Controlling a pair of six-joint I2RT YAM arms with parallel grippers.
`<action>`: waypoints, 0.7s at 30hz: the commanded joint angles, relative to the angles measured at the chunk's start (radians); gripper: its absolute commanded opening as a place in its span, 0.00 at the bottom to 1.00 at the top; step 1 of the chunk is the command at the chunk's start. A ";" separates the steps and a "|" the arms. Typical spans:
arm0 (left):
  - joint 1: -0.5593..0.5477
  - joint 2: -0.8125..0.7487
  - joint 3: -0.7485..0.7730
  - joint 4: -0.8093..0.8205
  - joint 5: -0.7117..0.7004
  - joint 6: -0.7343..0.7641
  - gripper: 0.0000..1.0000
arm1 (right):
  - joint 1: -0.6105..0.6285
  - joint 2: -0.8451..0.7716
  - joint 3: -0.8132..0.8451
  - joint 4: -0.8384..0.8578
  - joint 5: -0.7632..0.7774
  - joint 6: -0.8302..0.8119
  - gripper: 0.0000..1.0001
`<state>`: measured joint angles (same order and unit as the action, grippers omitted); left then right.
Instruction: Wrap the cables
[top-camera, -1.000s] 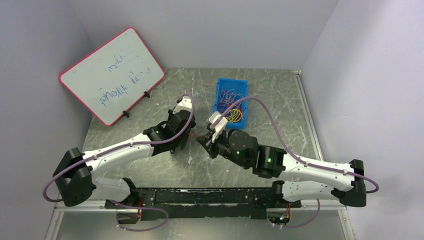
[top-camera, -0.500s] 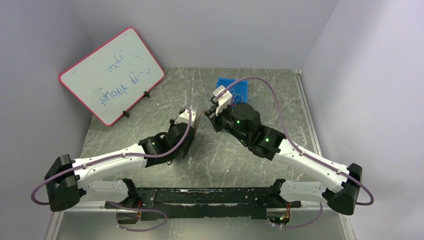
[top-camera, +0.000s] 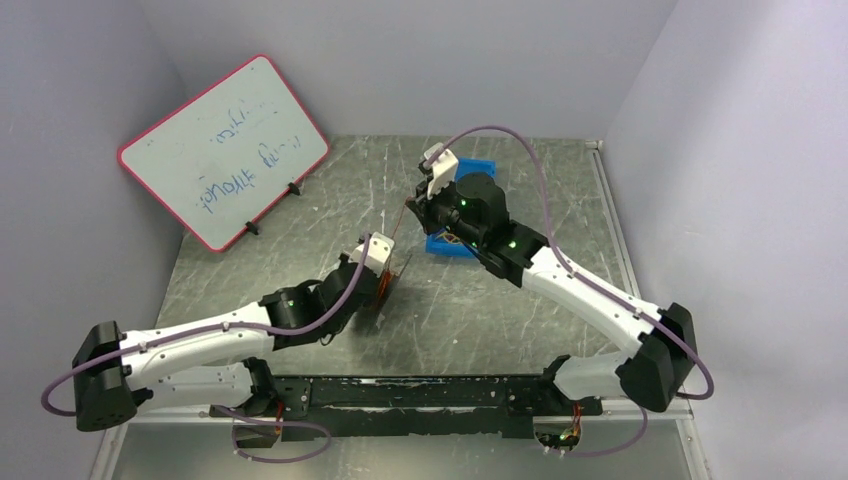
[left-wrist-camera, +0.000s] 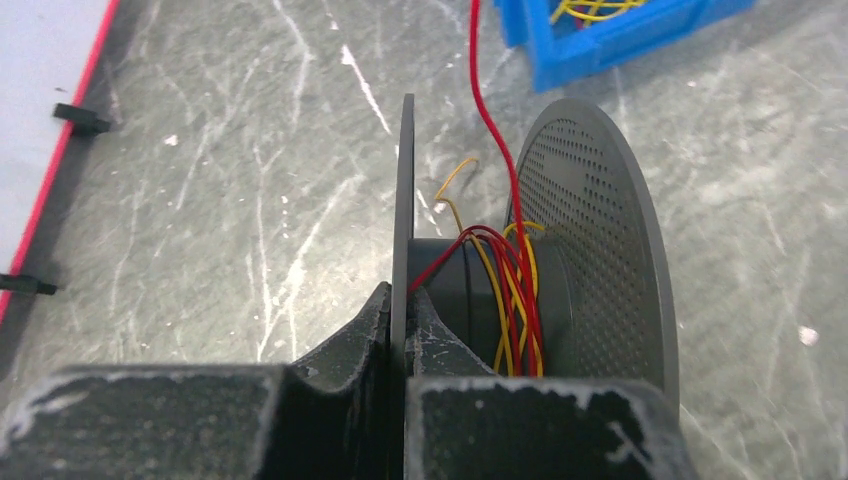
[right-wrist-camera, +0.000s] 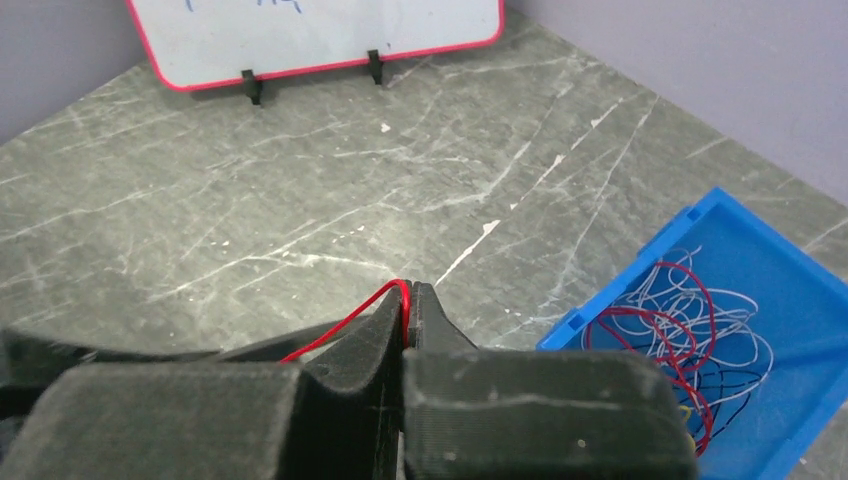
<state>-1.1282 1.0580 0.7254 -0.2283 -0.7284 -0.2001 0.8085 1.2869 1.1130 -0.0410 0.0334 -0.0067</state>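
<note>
Red cable (right-wrist-camera: 340, 323) pinched in right claw (right-wrist-camera: 405, 300); left claw (left-wrist-camera: 398, 300) clamps grey spool (left-wrist-camera: 590, 230); blue bin (right-wrist-camera: 810, 300) near.

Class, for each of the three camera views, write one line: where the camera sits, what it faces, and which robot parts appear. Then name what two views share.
Top external: fixed above and behind the bases, looking down on the table; left arm and right arm show whole.
Left wrist: on the left arm, looking along the left gripper, shut on the spool by its thin flange.
Right wrist: on the right arm, facing the whiteboard; the right gripper pinches the red cable.
Shared: both wrist views catch the blue bin.
</note>
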 joint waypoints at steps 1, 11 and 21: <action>-0.027 -0.075 0.003 -0.002 0.112 0.011 0.07 | -0.067 0.037 -0.002 0.071 -0.067 0.053 0.00; -0.038 -0.215 0.050 -0.043 0.268 0.044 0.07 | -0.197 0.073 -0.154 0.145 -0.157 0.152 0.00; -0.038 -0.298 0.158 -0.084 0.411 0.061 0.07 | -0.220 0.034 -0.369 0.271 -0.280 0.267 0.00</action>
<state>-1.1572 0.7982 0.8085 -0.3462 -0.4068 -0.1524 0.5968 1.3521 0.8040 0.1280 -0.1860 0.1955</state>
